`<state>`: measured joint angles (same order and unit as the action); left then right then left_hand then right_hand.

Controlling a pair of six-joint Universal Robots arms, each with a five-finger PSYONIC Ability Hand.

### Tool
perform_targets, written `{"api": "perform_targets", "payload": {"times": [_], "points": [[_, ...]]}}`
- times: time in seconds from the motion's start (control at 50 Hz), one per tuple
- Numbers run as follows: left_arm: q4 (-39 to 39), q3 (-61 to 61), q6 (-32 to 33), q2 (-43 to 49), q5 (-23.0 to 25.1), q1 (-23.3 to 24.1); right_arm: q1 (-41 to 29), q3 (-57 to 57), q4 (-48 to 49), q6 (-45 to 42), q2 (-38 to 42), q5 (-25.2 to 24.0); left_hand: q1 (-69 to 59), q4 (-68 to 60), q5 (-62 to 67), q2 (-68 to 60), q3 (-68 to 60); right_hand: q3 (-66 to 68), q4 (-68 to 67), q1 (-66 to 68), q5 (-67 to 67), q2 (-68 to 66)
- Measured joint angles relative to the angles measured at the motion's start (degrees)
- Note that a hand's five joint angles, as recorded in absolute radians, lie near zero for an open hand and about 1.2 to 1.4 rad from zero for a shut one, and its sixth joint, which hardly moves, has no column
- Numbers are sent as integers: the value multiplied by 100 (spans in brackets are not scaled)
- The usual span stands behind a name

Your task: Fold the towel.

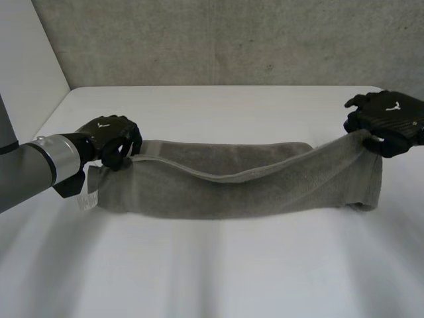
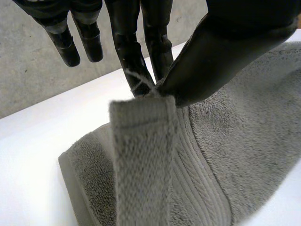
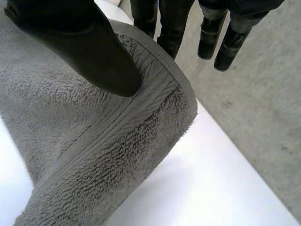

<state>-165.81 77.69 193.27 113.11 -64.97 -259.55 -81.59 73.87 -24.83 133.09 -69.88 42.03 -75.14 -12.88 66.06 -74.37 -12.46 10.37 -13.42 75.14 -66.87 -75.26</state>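
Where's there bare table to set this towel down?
Bare: the wide table stretch in front of the towel, and the strip between the towel and the concrete wall. Crowded: the towel's two ends, where the left robot hand and right robot hand pinch its corners.

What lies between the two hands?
The grey towel, stretched from the left hand to the right hand, each pinching a corner; its upper edge sags midway. The head view shows it.
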Motion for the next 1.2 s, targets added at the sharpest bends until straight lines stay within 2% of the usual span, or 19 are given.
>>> {"api": "perform_targets", "payload": {"times": [0.16,0.28,0.44,0.62,0.8,1.02,1.2], "points": [[-7,-287,10,423,-19,3,-263,45,102,-120,415,255,0,0,0,-1,0,0,0,0,0,0],[-4,-302,-24,441,-26,15,-390,144,450,-103,341,291,0,0,0,-1,0,0,0,0,0,0],[-7,-367,-208,-257,-33,13,-490,103,1354,574,-833,323,0,0,0,-1,0,0,0,0,0,0],[-16,-347,-905,-1648,-18,8,-445,17,2111,1686,-2267,320,0,0,0,-1,0,0,0,0,0,0],[-197,-317,-1148,-2663,-33,-51,-371,-3,2246,1970,-2874,291,0,0,0,-1,0,0,0,0,0,0],[-316,-486,-1229,-2744,-35,-411,-350,-35,2259,1921,-2826,166,0,0,0,-2,0,0,0,0,0,0],[-671,-776,-1298,-1666,-77,-556,-413,-118,2689,1858,-1889,3,0,0,0,-2,0,0,0,0,0,0]]}}
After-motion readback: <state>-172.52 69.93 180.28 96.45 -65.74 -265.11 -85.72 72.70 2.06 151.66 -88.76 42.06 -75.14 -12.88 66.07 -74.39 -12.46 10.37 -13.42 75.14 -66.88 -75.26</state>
